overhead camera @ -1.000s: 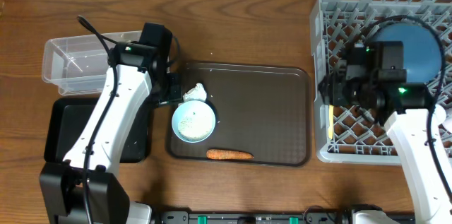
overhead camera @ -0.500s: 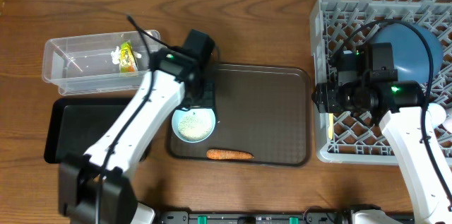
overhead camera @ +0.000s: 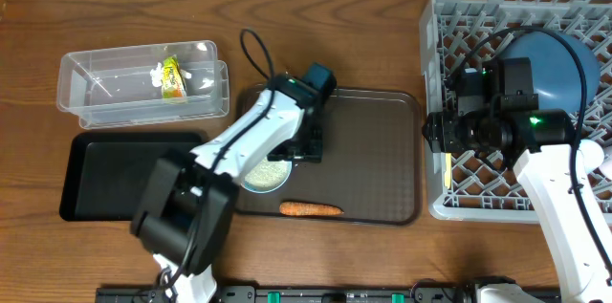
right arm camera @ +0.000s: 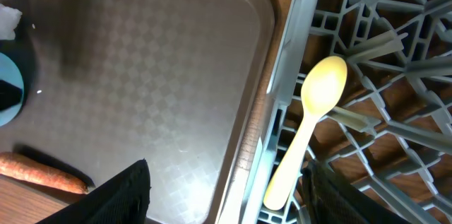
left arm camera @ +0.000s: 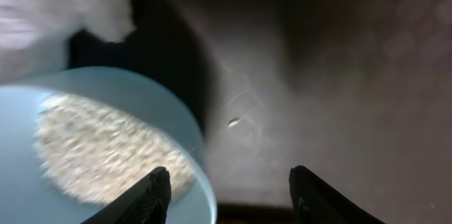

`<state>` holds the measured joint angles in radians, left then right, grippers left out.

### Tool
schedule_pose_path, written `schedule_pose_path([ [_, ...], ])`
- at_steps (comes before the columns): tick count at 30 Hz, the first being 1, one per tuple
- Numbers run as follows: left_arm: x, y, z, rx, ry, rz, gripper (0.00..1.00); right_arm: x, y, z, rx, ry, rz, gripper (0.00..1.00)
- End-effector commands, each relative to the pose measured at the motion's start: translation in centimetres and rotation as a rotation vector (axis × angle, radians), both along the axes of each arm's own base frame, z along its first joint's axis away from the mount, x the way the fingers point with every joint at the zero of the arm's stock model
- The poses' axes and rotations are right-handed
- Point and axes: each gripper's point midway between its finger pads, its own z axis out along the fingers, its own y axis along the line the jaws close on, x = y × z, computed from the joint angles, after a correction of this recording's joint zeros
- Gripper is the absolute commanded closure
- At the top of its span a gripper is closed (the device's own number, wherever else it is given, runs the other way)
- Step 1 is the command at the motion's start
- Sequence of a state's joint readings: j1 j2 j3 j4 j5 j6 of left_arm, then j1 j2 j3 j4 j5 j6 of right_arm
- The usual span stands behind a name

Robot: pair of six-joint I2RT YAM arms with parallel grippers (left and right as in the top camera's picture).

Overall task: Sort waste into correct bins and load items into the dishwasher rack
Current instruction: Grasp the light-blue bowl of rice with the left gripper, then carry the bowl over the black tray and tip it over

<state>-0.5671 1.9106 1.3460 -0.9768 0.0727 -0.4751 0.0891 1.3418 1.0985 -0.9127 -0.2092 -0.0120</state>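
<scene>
carrot point(overhead camera: 311, 209) lies along the brown tray's point(overhead camera: 375, 150) near edge, beside the cup point(overhead camera: 256, 178).

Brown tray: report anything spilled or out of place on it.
One white grain lies loose on the tray, just outside the light blue cup that holds the rest, so it looks spilled.

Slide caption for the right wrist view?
Open right gripper hovers over pale yellow spoon lying in grey dishwasher rack beside brown tray.

I count one carrot point(overhead camera: 310, 209), one cup point(left arm camera: 18, 160), one wrapper point(overhead camera: 171, 77), one plate point(overhead camera: 564, 69), one spoon point(right arm camera: 307, 128), one clear tub point(overhead camera: 96, 102), one black tray point(overhead camera: 105, 174), one rack point(overhead camera: 440, 16), one brown tray point(overhead camera: 373, 150).
</scene>
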Motion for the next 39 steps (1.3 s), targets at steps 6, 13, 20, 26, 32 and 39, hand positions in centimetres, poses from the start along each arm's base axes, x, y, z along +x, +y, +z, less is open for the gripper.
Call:
schedule_pose_path([
  [6, -0.6, 0.2, -2.4, 0.046, 0.057, 0.012, 0.68, 0.3, 0.1, 0.0, -0.009, -0.001, 0.016, 0.32],
  [13, -0.5, 0.3, -2.4, 0.052, 0.053, 0.011, 0.89, 0.3, 0.1, 0.0, -0.009, -0.001, 0.016, 0.32],
  [20, -0.8, 0.5, -2.1, 0.058, 0.06, 0.007, 0.94, 0.0, 0.0, -0.1, -0.01, 0.01, 0.014, 0.33],
  [26, 0.0, 1.7, 1.4, 0.096, -0.004, -0.02, 0.94, 0.1, -0.1, -0.1, -0.01, 0.009, 0.012, 0.33],
  [32, 1.4, 3.7, 6.4, 0.023, -0.129, 0.044, 0.94, 0.1, -0.1, -0.1, -0.012, 0.009, 0.011, 0.33],
  [39, 2.5, 8.6, 10.3, -0.083, -0.191, 0.166, 0.94, 0.1, -0.3, -0.2, -0.024, 0.007, 0.006, 0.33],
])
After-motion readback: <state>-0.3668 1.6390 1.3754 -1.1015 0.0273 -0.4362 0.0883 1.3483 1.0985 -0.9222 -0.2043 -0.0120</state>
